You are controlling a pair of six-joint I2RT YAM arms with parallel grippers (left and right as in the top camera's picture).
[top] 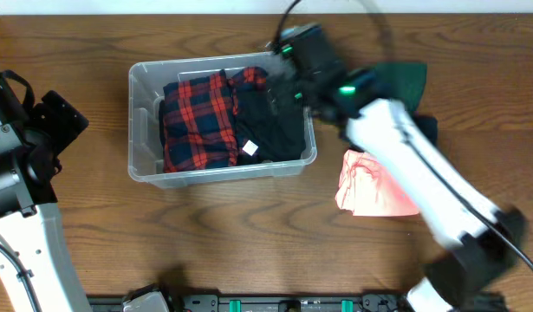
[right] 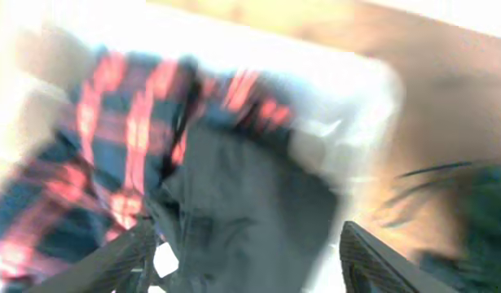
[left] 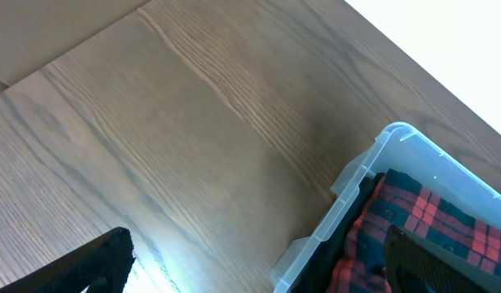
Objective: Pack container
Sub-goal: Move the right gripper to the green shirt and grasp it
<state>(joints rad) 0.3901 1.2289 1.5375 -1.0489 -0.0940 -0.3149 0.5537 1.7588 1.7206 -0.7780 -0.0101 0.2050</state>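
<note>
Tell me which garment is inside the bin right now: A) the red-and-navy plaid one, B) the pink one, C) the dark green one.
A: the overhead view shows the plaid garment inside the container beside a black garment, while the pink garment and the dark green garment lie on the table to its right.

No writing can be read; the small white tag on the black garment in the container is too small to make out.

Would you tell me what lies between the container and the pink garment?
Only bare wooden table separates container and pink garment, in the overhead view.
</note>
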